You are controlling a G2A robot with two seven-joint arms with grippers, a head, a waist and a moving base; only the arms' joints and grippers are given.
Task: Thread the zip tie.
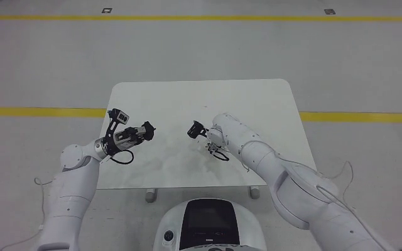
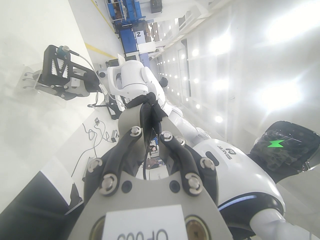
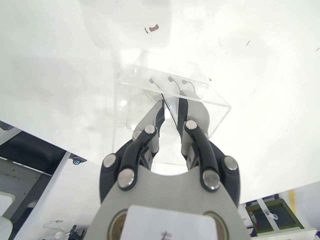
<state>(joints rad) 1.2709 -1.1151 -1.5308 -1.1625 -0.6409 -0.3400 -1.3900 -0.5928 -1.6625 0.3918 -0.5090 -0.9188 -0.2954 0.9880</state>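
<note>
Left gripper [image 2: 150, 106] clamps the zip tie [image 2: 145, 151]; right gripper [image 3: 172, 101], jaws slightly apart around a thin strand [image 3: 168, 111], over a clear box [image 3: 220, 111].

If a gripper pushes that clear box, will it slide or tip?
The clear box looks thin-walled and hollow, so probably light. On the smooth white table it would likely slide rather than tip.
</note>
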